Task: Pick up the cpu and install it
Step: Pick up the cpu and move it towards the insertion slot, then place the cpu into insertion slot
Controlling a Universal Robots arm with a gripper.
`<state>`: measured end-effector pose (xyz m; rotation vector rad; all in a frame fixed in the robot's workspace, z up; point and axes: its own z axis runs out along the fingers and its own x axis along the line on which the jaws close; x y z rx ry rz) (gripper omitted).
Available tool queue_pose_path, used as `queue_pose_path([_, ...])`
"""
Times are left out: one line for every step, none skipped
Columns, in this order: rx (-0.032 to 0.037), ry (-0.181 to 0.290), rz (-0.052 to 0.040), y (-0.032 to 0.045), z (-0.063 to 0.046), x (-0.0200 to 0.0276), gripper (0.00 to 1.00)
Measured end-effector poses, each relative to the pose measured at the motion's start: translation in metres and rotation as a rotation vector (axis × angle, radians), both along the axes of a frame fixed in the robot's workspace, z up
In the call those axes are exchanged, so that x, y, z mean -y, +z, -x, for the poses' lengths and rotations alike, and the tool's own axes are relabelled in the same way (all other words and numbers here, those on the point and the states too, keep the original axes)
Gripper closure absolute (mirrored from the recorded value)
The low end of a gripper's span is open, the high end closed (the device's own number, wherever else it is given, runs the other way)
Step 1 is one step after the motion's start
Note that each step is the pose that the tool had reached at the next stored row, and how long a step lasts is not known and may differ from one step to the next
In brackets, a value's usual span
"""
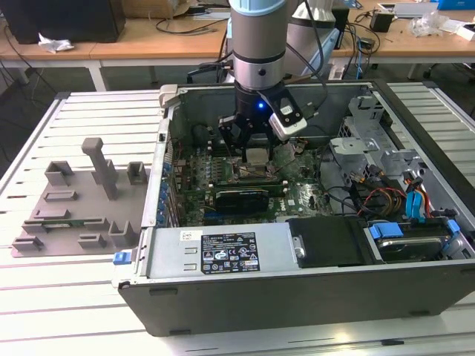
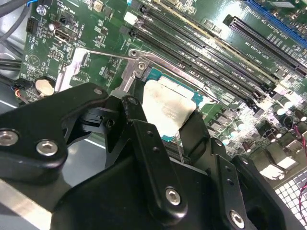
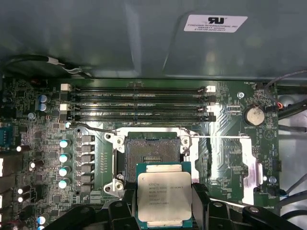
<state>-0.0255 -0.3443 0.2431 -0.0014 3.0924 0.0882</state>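
Open socket (image 3: pixel 153 152) by the cpu (image 3: pixel 164 199) — memory slots (image 3: pixel 136 101) (long, black) along one side.
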Motion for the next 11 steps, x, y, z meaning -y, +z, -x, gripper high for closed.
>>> queue_pose_path([0.0,0.0,0.0,0.0,0.0001,0.0,0.45])
queue_pose_path([0.0001,0.0,-0.0001,-0.0002,0.0,0.0,0.45])
queue_pose_path([0.0001,0.0,-0.0001,-0.0003,0.0,0.0,0.45])
queue_pose_path([0.0001,0.0,-0.0001,-0.0003,0.0,0.0,0.45])
queue_pose_path([0.0,0.0,-0.0001,-0.0003,0.0,0.0,0.45])
queue_pose_path([0.0001,0.0,-0.0002,-0.0004,0.0,0.0,0.45])
queue_pose_path([0.0001,0.0,-0.0002,-0.0004,0.0,0.0,0.45])
queue_pose_path([0.0,0.0,-0.0001,-0.0004,0.0,0.0,0.45])
queue_pose_path([0.0001,0.0,-0.0001,-0.0004,0.0,0.0,0.45])
queue_pose_path([0.0001,0.0,-0.0001,-0.0004,0.0,0.0,0.45])
queue_pose_path([0.0001,0.0,-0.0001,-0.0004,0.0,0.0,0.45])
